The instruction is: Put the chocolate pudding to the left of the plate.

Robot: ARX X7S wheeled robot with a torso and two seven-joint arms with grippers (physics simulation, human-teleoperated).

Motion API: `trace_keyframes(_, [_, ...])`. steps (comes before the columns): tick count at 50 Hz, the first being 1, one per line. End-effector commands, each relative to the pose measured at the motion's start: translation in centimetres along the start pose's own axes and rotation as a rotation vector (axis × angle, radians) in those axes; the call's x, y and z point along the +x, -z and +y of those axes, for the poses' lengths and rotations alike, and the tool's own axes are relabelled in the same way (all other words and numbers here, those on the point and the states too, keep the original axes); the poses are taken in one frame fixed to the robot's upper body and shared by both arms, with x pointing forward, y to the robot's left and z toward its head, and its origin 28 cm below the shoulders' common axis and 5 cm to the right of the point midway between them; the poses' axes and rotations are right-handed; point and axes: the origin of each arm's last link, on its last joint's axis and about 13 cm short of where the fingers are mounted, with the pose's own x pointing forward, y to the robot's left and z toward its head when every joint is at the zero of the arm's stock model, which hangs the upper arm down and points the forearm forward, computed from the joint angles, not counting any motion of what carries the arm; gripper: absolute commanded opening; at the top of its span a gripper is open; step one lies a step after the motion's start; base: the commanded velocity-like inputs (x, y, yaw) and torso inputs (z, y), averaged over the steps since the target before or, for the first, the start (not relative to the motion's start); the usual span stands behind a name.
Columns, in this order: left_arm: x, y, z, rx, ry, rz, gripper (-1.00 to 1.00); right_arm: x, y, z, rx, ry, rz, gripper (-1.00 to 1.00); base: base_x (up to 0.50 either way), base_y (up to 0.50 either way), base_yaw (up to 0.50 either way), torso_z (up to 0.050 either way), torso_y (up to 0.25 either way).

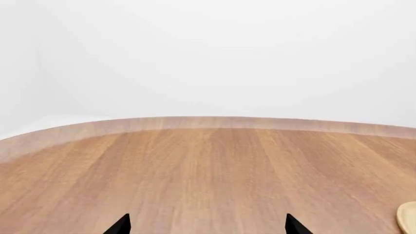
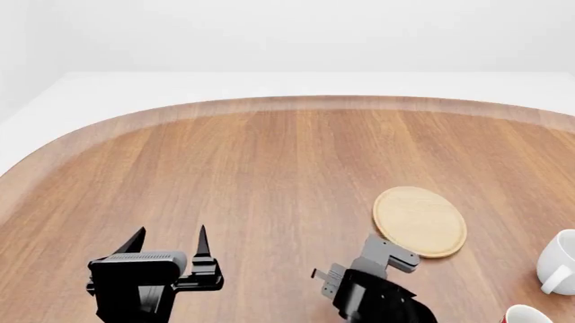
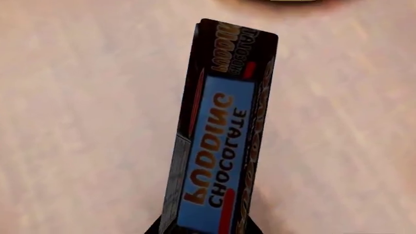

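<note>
The chocolate pudding [image 3: 221, 141] fills the right wrist view: a long carton with dark brown sides and a blue printed face, pointing away from the jaws over the wood. My right gripper [image 3: 204, 230] is shut on its near end. In the head view the right gripper [image 2: 388, 252] is just left of the plate's near edge, and the carton is hidden under it. The plate [image 2: 419, 221] is a round tan disc, right of centre; its edge also shows in the left wrist view [image 1: 408, 217]. My left gripper [image 2: 171, 239] is open and empty at the near left, as the left wrist view [image 1: 208, 226] also shows.
A white mug [image 2: 561, 262] stands at the right edge and a red mug's rim [image 2: 526, 315] shows at the lower right corner. The rounded wooden table [image 2: 225, 161] stretches left and far from the plate, with its far edge [image 1: 208, 122] curving round.
</note>
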Motion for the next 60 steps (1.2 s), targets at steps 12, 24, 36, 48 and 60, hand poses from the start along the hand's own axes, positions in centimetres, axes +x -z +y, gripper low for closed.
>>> trace_keyframes(12, [0.0,-0.1,-0.1,0.001,0.002,0.0,1.0,0.2,0.1,0.0,0.015,-0.008,0.038,-1.0,0.0,0.0,0.0,0.0,0.0])
trace_keyframes(24, [-0.2,-0.3,0.1,-0.012,-0.004,-0.009,1.0,-2.3,0.2,-0.8,0.01,-0.038,-0.078,-1.0,0.0,0.0,0.0,0.0,0.0])
trace_keyframes(36, [-0.2,-0.3,0.1,-0.015,-0.008,-0.015,1.0,-6.1,0.7,-2.4,-0.181,-0.23,-0.285,-1.0,0.0,0.0,0.0,0.0,0.0])
trace_keyframes(48, [0.3,-1.0,0.2,-0.003,-0.01,0.01,1.0,-7.7,-0.2,-3.1,-0.366,-0.397,-0.373,-1.0,0.0,0.0,0.0,0.0,0.0])
trace_keyframes(60, [4.9,-5.2,0.0,0.055,0.033,0.125,1.0,-8.3,-5.4,-2.2,-0.445,-0.364,-0.373,-1.0,0.0,0.0,0.0,0.0,0.0])
